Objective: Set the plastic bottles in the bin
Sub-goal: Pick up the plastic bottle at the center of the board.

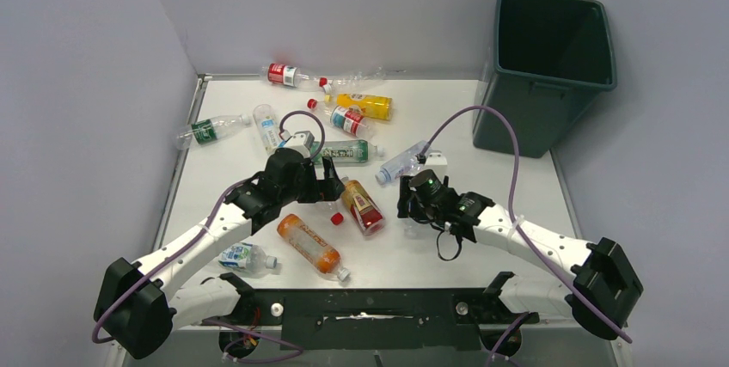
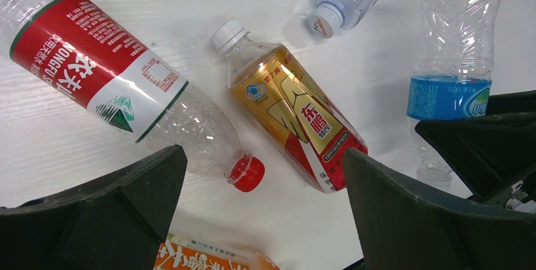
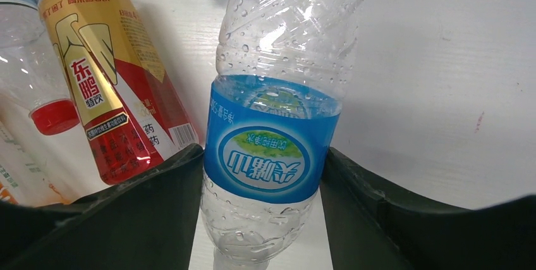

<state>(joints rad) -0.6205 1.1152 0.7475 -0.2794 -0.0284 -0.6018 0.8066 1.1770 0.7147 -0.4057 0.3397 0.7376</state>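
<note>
Hovering spread, the left end effector (image 2: 264, 153) hangs above a red-capped bottle (image 2: 126, 86) and a gold-label bottle (image 2: 297, 118); about twelve bottles (image 1: 314, 247) crowd left and centre. The right end effector (image 3: 264, 151) pinches a blue-label bottle (image 3: 284, 36). Bare bench (image 1: 542, 199), then one bin (image 1: 516, 122), far right.

Bin (image 1: 516, 122): dark green.
Table (image 1: 404, 255): white.
Red-label bottle (image 2: 95, 61): clear; red and white label, green edge, red cap.
Gold bottle (image 2: 297, 118): gold and red label, white cap.
Blue-label bottle (image 3: 272, 143): clear; blue label, green-white oval.
Orange bottle (image 1: 309, 245): orange, white cap.
Yellow bottle (image 1: 365, 106): yellow.
Cable (image 1: 514, 169): purple.
</note>
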